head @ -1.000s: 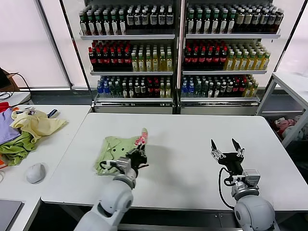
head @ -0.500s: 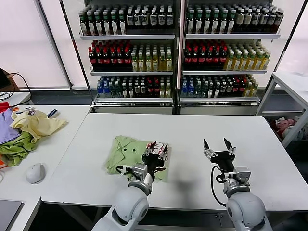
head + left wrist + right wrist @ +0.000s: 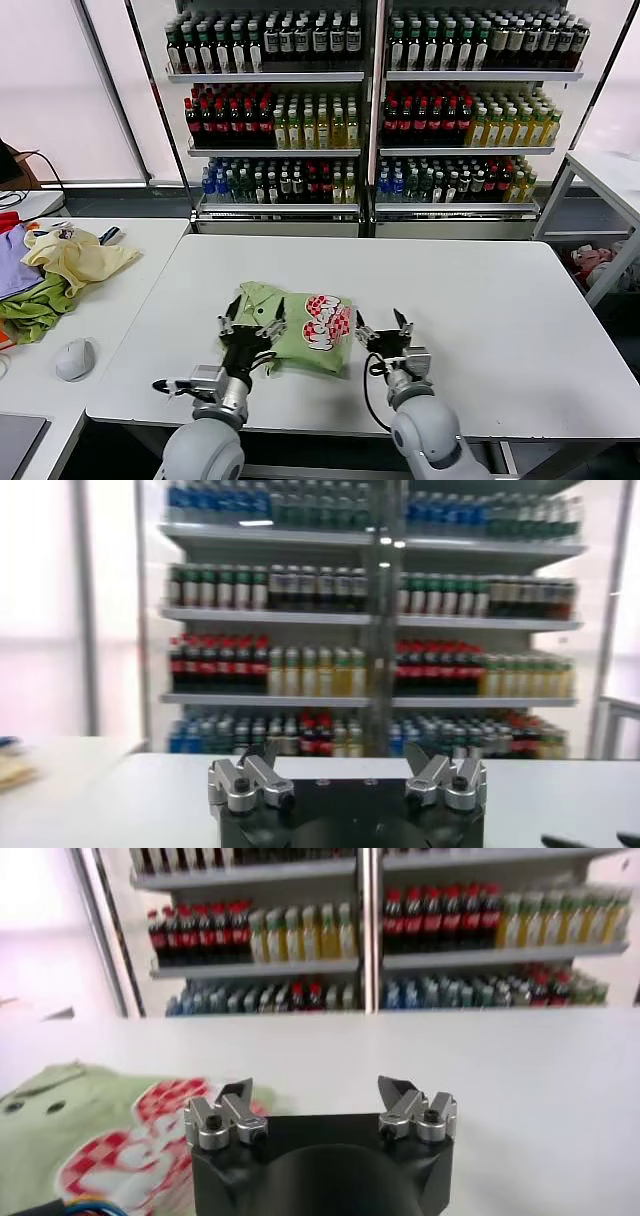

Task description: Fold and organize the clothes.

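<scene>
We see the shirt (image 3: 293, 324) lying folded on the white table (image 3: 470, 290), toward the near edge and left of the middle. It is light green, and its red-and-white print (image 3: 326, 320) faces up on the right part of the bundle. Two small buttons show on the green cloth in the right wrist view, near the collar end (image 3: 30, 1106).

Our left gripper (image 3: 251, 322) hangs over the shirt's left half, close to the table's near edge, with its fingers spread apart and nothing between them. In the left wrist view the two fingertips (image 3: 248, 778) stand wide with only the table and shelves beyond.

Our right gripper (image 3: 381, 328) sits just beside the shirt's right edge, also near the near edge of the table. Its fingers (image 3: 222, 1115) are apart and empty; they do not touch the cloth.

On the side table (image 3: 130, 250) to the left lie a pale yellow garment (image 3: 75, 257), a darker green cloth (image 3: 35, 308), a purple cloth (image 3: 12, 270) and a grey mouse (image 3: 74, 359). Behind the table stand shelves (image 3: 375, 110) full of bottles.
</scene>
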Robot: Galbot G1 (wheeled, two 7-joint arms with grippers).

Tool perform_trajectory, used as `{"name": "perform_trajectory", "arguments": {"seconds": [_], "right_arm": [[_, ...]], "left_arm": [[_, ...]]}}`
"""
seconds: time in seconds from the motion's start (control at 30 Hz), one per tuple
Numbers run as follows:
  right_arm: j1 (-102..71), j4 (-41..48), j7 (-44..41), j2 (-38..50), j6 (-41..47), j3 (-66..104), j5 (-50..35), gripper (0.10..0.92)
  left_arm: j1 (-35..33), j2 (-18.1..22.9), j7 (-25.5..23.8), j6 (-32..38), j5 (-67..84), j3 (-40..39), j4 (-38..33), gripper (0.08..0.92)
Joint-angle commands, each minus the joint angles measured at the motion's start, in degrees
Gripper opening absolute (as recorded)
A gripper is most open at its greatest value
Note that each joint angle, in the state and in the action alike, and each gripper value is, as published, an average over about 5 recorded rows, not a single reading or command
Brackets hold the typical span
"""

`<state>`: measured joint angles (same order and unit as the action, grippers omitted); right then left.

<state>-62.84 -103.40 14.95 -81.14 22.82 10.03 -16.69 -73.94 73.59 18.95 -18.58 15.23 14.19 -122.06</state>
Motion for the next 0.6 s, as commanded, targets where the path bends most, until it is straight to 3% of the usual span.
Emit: {"name": "perform_trajectory", "arguments": {"seconds": [0.03, 0.3, 0.6], "right_arm": [[8.1, 14.8, 5.3, -8.7, 2.8, -8.0, -0.6, 0.823], [8.3, 14.9, 7.4, -8.1, 4.3, -8.5, -1.0, 0.811], [8.1, 13.1, 5.4, -4.4, 4.3, -7.0, -1.4, 0.578]], "left_arm": [[-10.2, -2.0, 1.1, 2.3, -0.4, 10.2, -6.2, 0.823], [-10.9, -1.9, 1.1, 2.1, -0.3, 10.0, -7.2, 0.823], [-10.7, -1.5, 1.1, 1.6, -0.3, 8.9, -7.3, 0.823]]}}
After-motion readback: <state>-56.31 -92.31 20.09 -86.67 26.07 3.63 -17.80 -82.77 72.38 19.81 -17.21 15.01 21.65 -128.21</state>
